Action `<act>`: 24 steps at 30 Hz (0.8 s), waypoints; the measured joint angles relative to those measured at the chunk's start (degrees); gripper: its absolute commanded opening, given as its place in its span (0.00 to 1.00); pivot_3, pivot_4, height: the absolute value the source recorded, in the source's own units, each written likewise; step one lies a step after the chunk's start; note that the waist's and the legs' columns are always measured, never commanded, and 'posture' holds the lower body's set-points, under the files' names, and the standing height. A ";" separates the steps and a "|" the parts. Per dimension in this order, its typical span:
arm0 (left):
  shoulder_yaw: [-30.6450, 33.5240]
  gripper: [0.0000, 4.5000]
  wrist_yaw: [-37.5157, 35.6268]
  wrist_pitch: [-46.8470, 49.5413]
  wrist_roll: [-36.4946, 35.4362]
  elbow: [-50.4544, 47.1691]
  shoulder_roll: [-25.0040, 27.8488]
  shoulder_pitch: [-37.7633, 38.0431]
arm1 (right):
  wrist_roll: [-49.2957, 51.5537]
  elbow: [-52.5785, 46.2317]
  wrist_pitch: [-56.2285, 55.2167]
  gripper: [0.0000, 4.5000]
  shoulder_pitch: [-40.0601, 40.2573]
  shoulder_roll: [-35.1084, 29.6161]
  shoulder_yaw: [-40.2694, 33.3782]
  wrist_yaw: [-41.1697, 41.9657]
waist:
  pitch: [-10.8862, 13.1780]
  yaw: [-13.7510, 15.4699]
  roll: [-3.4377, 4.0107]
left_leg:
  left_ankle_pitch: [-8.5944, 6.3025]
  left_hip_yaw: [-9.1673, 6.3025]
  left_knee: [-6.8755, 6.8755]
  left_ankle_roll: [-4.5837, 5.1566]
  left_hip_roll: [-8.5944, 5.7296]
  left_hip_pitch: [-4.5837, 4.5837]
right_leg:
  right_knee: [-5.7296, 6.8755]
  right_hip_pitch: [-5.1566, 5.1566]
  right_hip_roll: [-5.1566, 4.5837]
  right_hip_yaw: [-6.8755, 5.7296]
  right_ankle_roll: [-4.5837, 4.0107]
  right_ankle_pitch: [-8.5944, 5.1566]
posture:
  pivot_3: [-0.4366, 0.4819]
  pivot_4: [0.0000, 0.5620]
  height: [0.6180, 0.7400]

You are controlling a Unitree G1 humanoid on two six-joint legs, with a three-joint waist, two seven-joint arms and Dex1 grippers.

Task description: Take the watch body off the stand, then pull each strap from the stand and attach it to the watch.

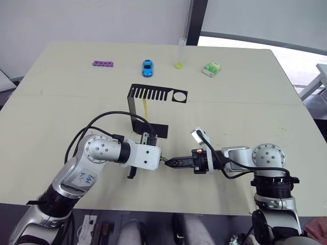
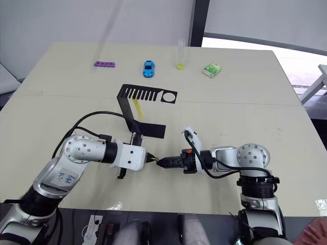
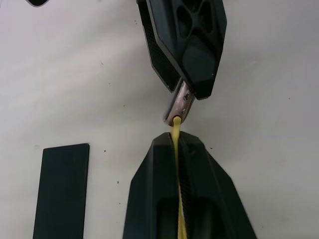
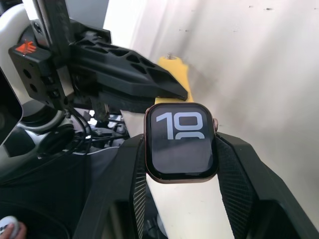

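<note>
The black stand (image 1: 156, 94) is at mid-table, and one yellow strap (image 1: 146, 106) hangs from a slot in its top plate. In front of the stand's base, my two grippers meet tip to tip. My left gripper (image 1: 161, 161) is shut on the other yellow strap (image 3: 176, 130), which I see edge-on between its fingers. My right gripper (image 1: 170, 163) is shut on the watch body (image 4: 180, 144), whose dark screen shows white digits. The strap's end touches the edge of the watch body (image 3: 178, 105).
Along the table's far edge lie a purple piece (image 1: 103, 64), a blue toy car (image 1: 147, 67), a clear tube with a yellow bottom (image 1: 179, 53) and a green-white packet (image 1: 211, 69). The stand's flat base (image 1: 155, 129) lies just behind the grippers.
</note>
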 measured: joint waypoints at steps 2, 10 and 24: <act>1.89 0.54 -0.23 1.13 -1.35 -1.19 1.39 0.57 | 0.98 -0.11 0.05 0.34 -0.07 0.09 0.86 0.21 | 0.00 -0.03 0.00 | 0.00 0.00 0.00 -0.01 0.00 0.02 | 0.02 0.00 0.00 0.00 0.00 0.00 | 0.48 0.27 1.00; 24.34 1.00 -7.55 -6.72 -14.61 -4.26 13.12 19.03 | -0.03 -4.11 -2.87 0.34 0.56 -2.74 3.57 3.69 | 0.01 -0.07 0.02 | 0.02 -0.02 -0.05 -0.04 0.03 0.02 | -0.04 -0.01 -0.04 -0.03 -0.04 -0.02 | 0.48 0.27 1.00; 43.34 1.00 -6.00 -5.90 -37.99 -1.50 7.32 30.12 | -50.40 -15.47 -81.93 0.34 12.10 -21.92 20.37 37.93 | -0.03 -0.16 -0.05 | -0.08 -0.04 -0.02 0.04 -0.02 0.32 | -0.25 0.42 -0.01 -0.10 0.07 0.03 | 0.48 0.27 1.00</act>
